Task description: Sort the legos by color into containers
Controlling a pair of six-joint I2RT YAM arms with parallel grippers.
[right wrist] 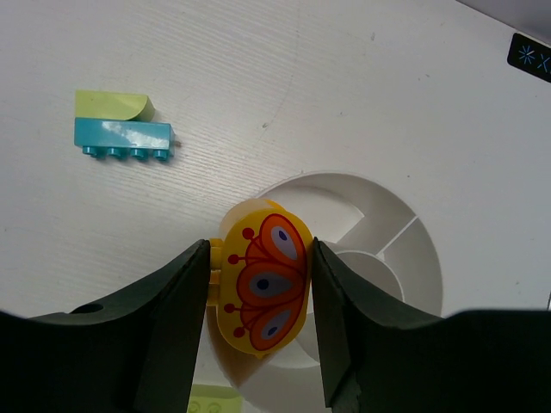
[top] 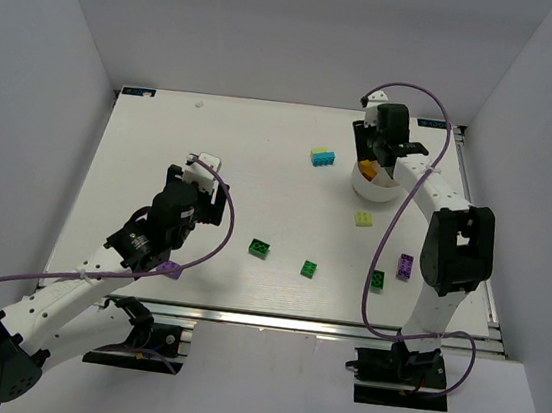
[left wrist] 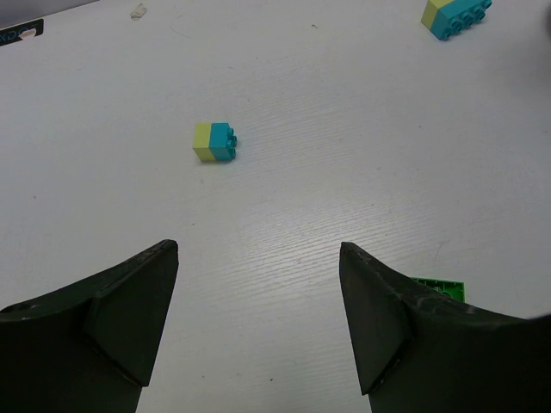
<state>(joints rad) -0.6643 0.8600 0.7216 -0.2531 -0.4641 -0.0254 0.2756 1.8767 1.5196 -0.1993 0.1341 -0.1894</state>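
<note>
My right gripper [top: 374, 164] [right wrist: 261, 280] is shut on a yellow brick [right wrist: 263, 258] printed with an orange wing pattern. It holds the brick over the left edge of the round white divided bowl [top: 378, 192] [right wrist: 344, 194], whose visible compartments look bare. My left gripper [top: 204, 176] [left wrist: 258, 254] is open and empty over the table's left half. A small cyan and yellow-green brick [left wrist: 214, 142] lies ahead of it. A cyan brick with a yellow-green top [top: 321, 158] [right wrist: 120, 129] lies left of the bowl.
A pale yellow-green brick [top: 364, 218] [right wrist: 211, 400] lies just in front of the bowl. Three green bricks [top: 260, 249] [top: 309, 268] [top: 378, 280] and two purple ones [top: 405, 267] lie toward the near edge. White walls enclose the table [top: 162, 152].
</note>
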